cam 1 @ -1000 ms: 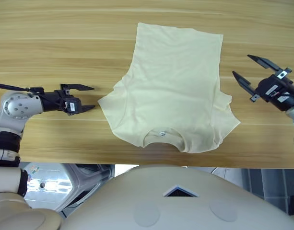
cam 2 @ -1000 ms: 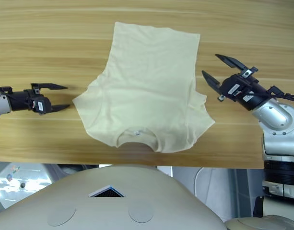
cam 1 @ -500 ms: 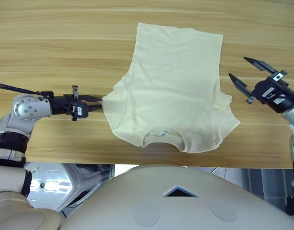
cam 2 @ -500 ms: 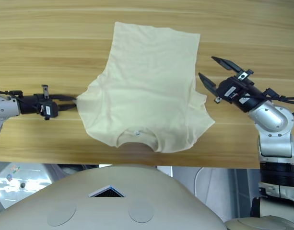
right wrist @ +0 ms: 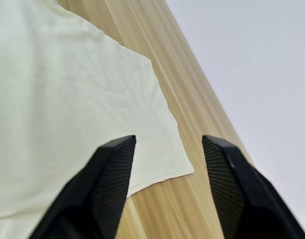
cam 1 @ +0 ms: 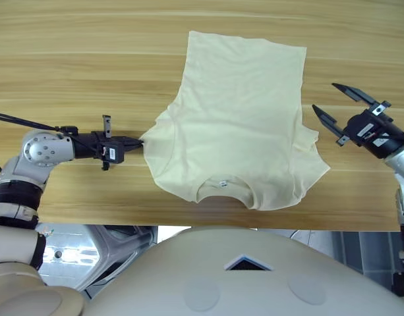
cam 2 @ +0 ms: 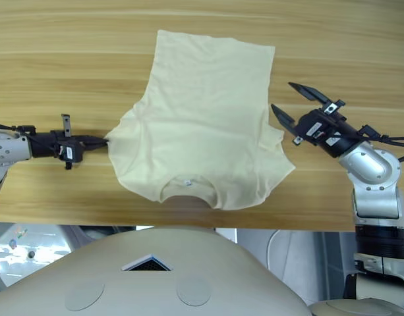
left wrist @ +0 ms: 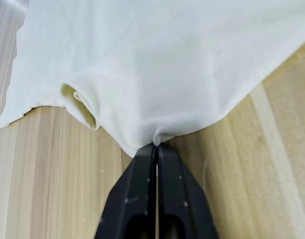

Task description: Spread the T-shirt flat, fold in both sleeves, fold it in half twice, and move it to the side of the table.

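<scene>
A pale yellow T-shirt [cam 1: 238, 118] lies on the wooden table [cam 1: 76, 59], collar toward me and hem at the far side. Both sleeves are partly bunched in against the body. My left gripper [cam 1: 140, 141] is shut on the tip of the shirt's left sleeve [left wrist: 154, 138], down at table level. My right gripper [cam 1: 332, 105] hangs open just to the right of the shirt's right side, a little above the cloth near the right sleeve [cam 1: 310, 141]. In the right wrist view its two fingers [right wrist: 112, 174] frame a corner of the hem.
Bare wood surrounds the shirt on the left, the right and the far side. The table's near edge [cam 1: 122, 225] runs just below the collar.
My left gripper slid right to the sleeve tip, turned and shut on it. My right gripper drifted slightly left and toward me, nearer the shirt, still open.
</scene>
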